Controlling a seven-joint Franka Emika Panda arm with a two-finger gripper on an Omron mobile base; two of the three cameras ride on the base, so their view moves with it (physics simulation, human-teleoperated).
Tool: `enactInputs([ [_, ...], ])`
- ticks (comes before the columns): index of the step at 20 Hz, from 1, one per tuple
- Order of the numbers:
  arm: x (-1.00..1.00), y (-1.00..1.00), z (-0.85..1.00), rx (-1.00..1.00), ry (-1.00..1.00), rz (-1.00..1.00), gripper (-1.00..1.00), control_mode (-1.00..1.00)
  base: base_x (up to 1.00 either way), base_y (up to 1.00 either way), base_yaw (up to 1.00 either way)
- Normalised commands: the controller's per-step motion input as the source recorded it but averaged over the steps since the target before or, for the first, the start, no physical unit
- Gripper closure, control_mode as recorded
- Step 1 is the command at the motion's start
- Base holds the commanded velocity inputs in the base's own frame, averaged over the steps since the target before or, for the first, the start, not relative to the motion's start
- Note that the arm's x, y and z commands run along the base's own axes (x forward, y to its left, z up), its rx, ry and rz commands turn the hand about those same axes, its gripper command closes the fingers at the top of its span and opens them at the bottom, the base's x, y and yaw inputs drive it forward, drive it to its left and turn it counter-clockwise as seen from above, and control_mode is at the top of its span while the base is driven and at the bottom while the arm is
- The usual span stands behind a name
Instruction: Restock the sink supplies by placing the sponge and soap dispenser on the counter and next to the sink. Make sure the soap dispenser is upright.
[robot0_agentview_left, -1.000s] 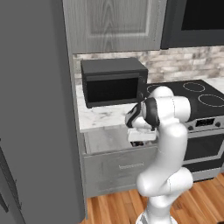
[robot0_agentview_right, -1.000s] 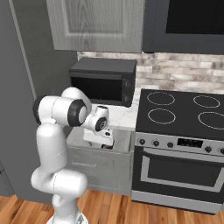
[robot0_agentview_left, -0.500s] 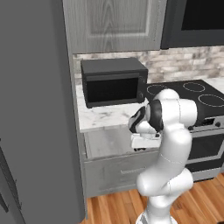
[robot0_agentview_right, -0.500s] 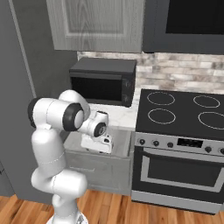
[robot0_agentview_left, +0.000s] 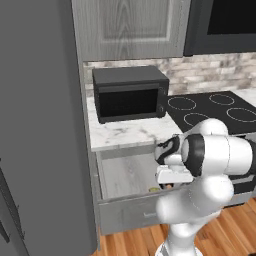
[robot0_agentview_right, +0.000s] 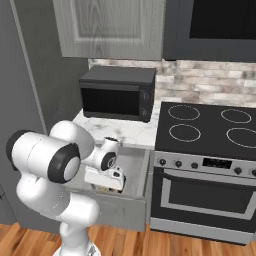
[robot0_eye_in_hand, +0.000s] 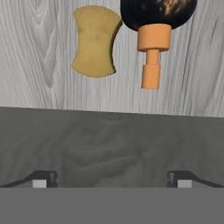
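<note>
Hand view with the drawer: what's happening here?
The white arm's end effector, jaws wide open and holding nothing, hangs over an open grey wood-grain drawer below the white marble counter. Inside lie the yellow-ochre sponge and the squat black soap dispenser with an orange pump, lying on its side right beside the sponge. Neither has been picked up yet, and no sink is in sight from here.

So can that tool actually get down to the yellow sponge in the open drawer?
Probably yes. The drawer is pulled out, the tool hangs open above it, and nothing covers the sponge. The soap dispenser lies right beside it, so the tool may nudge that.
</note>
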Motion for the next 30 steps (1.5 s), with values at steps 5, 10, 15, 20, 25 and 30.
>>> enactInputs([
  [5, 0.25, -0.13, 0.40, -0.01, 0.00, 0.00, -1.00, -1.00, 0.00, 0.00, 0.00],
  [10, 0.37, -0.37, -0.05, -0.02, 0.00, 0.00, -1.00, -1.00, 0.00, 0.00, 0.00],
  [15, 0.25, -0.05, -0.38, -0.08, 0.00, 0.00, -1.00, -1.00, 0.00, 0.00, 0.00],
  [20, 0.22, 0.00, -0.20, -0.06, 0.00, 0.00, -1.00, -1.00, 0.00, 0.00, 0.00],
  [25, 0.08, 0.00, -0.06, -0.01, 0.00, 0.00, -1.00, -1.00, 0.00, 0.00, 0.00],
  [30, 0.20, 0.00, -0.06, 0.00, 0.00, -0.04, -1.00, -1.00, 0.00, 0.00, 0.00],
])
